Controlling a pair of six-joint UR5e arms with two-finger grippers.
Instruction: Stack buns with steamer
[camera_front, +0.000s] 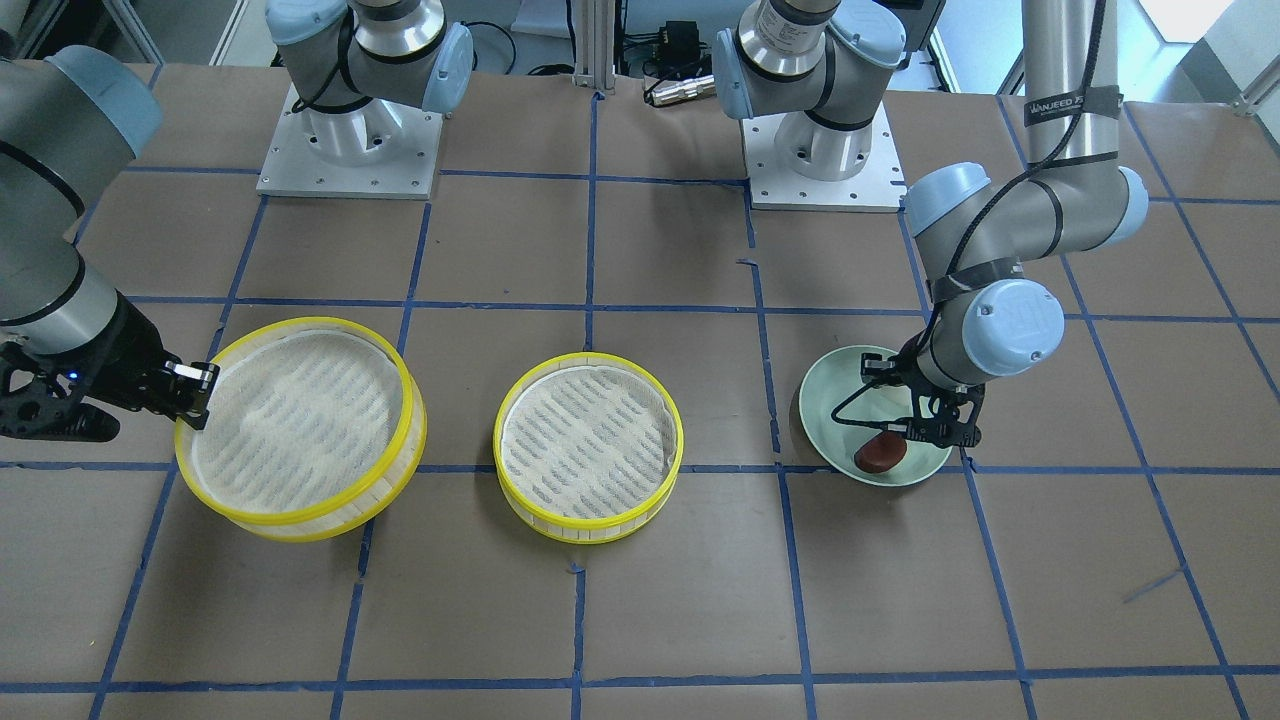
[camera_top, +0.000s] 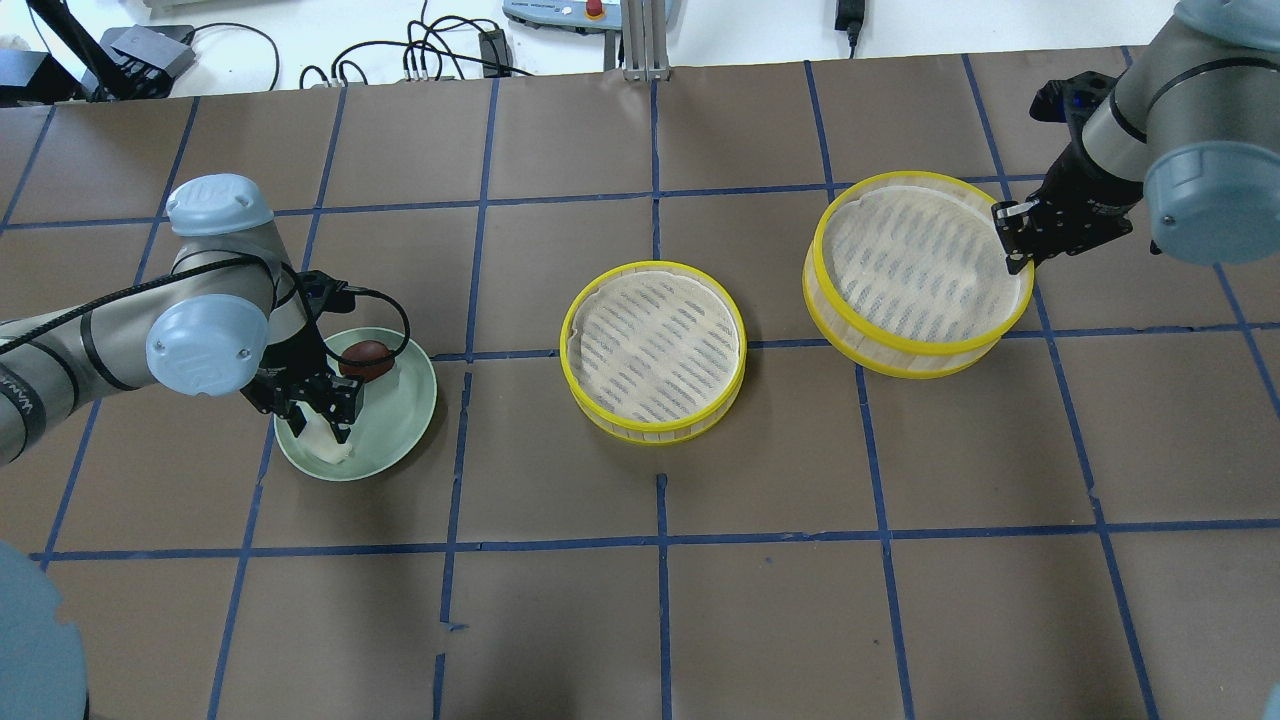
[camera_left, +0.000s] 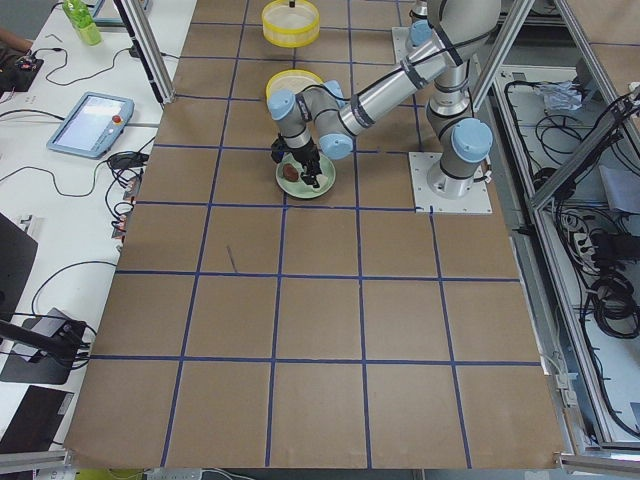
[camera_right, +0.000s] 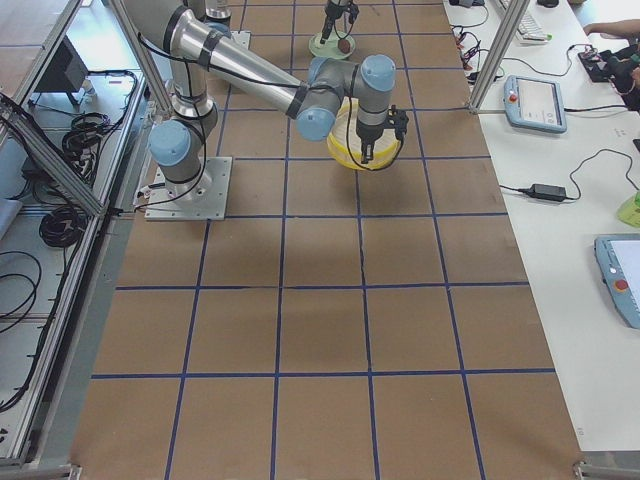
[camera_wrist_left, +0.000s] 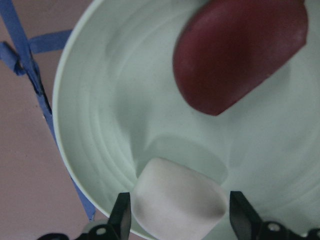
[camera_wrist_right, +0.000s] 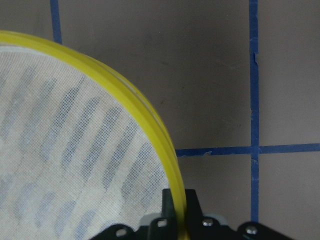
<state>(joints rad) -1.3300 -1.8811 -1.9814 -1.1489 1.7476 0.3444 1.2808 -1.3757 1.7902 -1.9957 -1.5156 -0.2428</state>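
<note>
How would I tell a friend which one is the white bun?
Find the pale green plate on the robot's left, apart from the yellow steamers. Two pieces lie in it; the white bun is the stubby cylinder between the left arm's fingers, not the dark reddish-brown oval beside it.

A black strap (camera_front: 1072, 104) round the left arm (camera_front: 1062, 50) reads "WANJEED", then letters too small; nothing else is legible.

**Robotics lab bench**

Grey jointed robot arms (camera_left: 400, 85) are bolted through square metal base plates (camera_front: 290, 175) onto a brown paper-covered table (camera_left: 320, 330) gridded with blue tape. Beside the table are a grey-cased touchscreen pendant (camera_left: 88, 122), tangled black cables (camera_left: 605, 300) and aluminium frame posts (camera_left: 146, 55).
</note>
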